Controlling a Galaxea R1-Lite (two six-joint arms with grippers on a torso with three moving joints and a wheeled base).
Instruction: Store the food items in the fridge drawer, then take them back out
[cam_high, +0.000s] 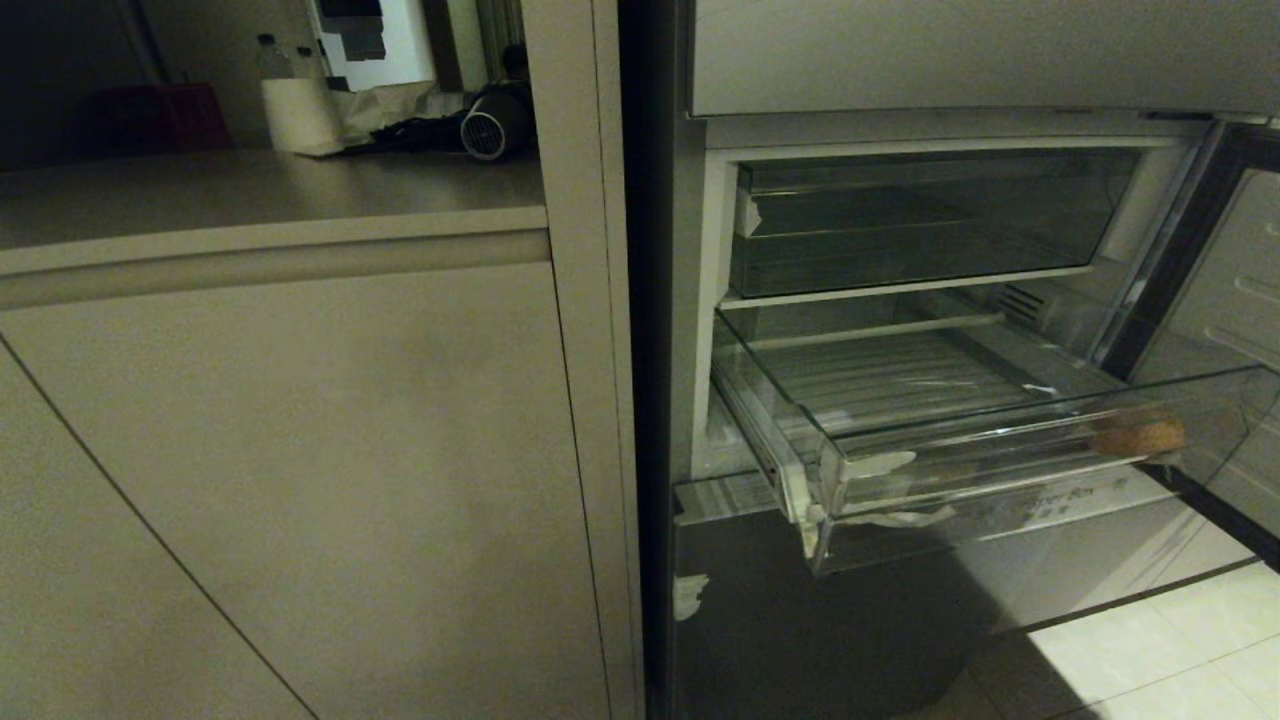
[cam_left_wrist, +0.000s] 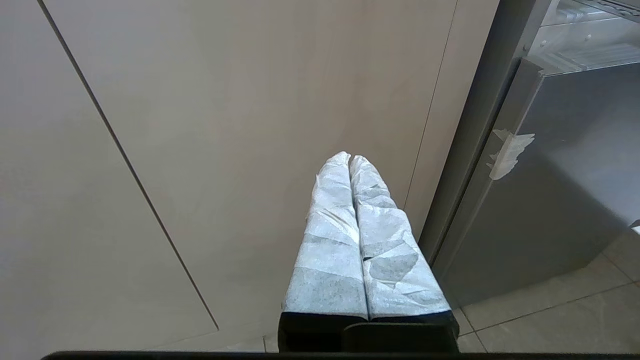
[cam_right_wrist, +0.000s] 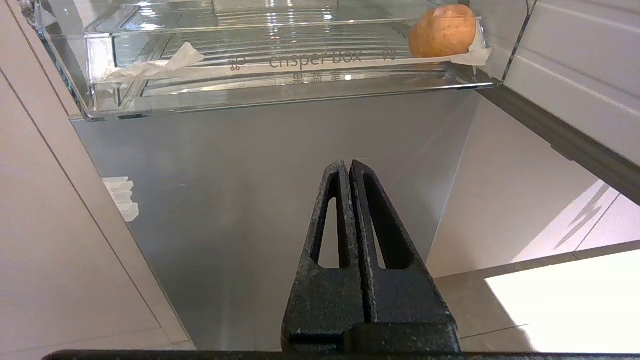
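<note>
The clear fridge drawer (cam_high: 905, 455) stands pulled out of the grey fridge, its front wall (cam_right_wrist: 280, 85) marked "crisper box". One food item (cam_high: 1138, 436), a rounded orange-brown lump (cam_right_wrist: 443, 31), lies inside at the drawer's front right corner. My right gripper (cam_right_wrist: 348, 163), bare black fingers pressed together, hangs below the drawer front and points at the grey panel under it, holding nothing. My left gripper (cam_left_wrist: 349, 156), fingers wrapped in white paper and shut, faces the beige cabinet beside the fridge. Neither arm shows in the head view.
A closed clear drawer (cam_high: 920, 225) sits above the pulled-out one. The fridge door (cam_high: 1215, 290) stands open at the right. A beige cabinet (cam_high: 300, 470) with a countertop fills the left. Torn white tape (cam_left_wrist: 507, 152) clings to the grey lower panel. Tiled floor (cam_high: 1170, 640) lies below.
</note>
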